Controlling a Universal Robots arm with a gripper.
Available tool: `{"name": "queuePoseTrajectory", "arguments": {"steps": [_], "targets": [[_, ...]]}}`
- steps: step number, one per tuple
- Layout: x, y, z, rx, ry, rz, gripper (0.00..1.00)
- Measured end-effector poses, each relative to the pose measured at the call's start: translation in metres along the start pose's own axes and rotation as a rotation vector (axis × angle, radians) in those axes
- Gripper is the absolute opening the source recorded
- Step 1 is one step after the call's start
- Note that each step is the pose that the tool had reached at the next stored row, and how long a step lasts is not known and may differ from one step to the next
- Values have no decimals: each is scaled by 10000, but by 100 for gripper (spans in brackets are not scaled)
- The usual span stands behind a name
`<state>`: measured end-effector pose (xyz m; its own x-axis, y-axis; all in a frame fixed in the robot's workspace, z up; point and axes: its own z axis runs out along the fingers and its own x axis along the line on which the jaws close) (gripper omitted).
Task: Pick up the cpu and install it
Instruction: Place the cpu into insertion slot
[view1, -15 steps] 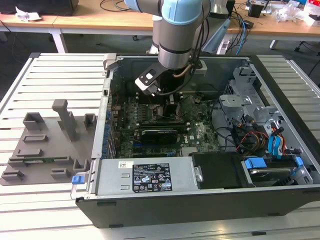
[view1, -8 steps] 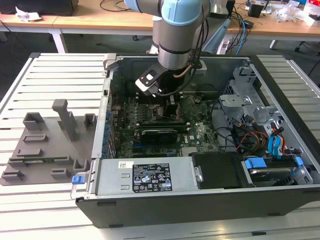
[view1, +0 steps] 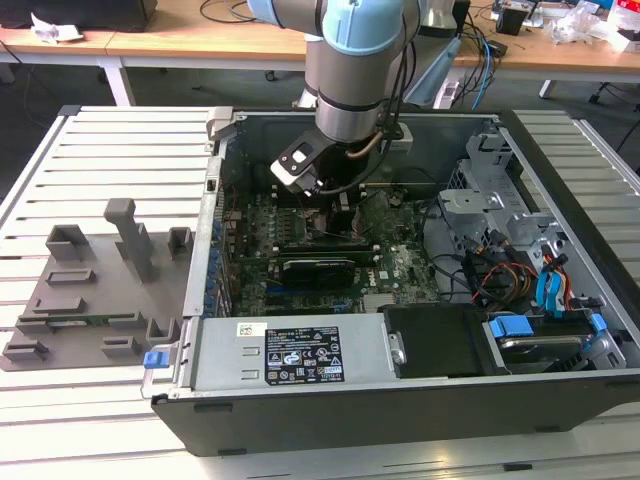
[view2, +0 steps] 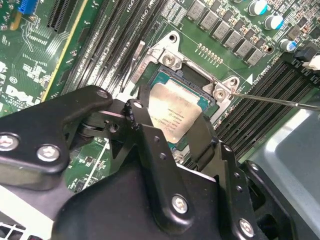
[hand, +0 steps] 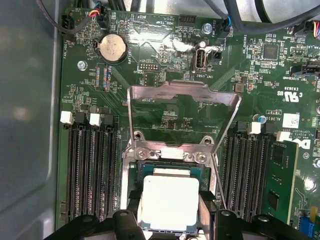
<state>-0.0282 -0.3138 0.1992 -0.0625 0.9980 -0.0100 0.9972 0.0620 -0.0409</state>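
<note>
**A:** Exterior view first?

**B:** The arm (view1: 350, 60) reaches down into the open case (view1: 400, 425), with the gripper (view1: 330, 200) low over the green board (view1: 400, 265). A grey plastic fixture (view1: 90, 290) lies well apart, on the exterior view's left.

**A:** Second wrist view?

**B:** Black angular fingers (view2: 137, 112) straddle the cpu (view2: 175, 112) at two opposite edges, right at the socket (view2: 170, 61). I can't tell whether it is seated or just resting there.

**A:** What could go wrong?

**B:** If the chip sits tilted or turned, I'd say it could bend the socket contacts. The smooth lid edges give little grip, so it may also slip or drag as the fingers move.

**A:** First wrist view?

**B:** The cpu (hand: 171, 200) is a flat square with a pale matte silvery lid and a thin green rim. The load plate (hand: 182, 97), a shiny steel frame, stands open beyond it. Dark ridged slots (hand: 92, 170) run either side.
</note>
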Motion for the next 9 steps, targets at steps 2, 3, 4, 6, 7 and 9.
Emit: {"name": "queuePoseTrajectory", "arguments": {"steps": [2, 3, 4, 6, 7, 9], "targets": [[-1, -1, -2, 4, -4, 0, 61], [-1, -1, -1, 4, -3, 0, 61], [-1, -1, -3, 4, -3, 0, 61], [-1, -2, -31, 5, -4, 1, 61], [0, -3, -66, 4, -4, -1, 61], [5, -5, -124, 3, -2, 0, 61]]}}
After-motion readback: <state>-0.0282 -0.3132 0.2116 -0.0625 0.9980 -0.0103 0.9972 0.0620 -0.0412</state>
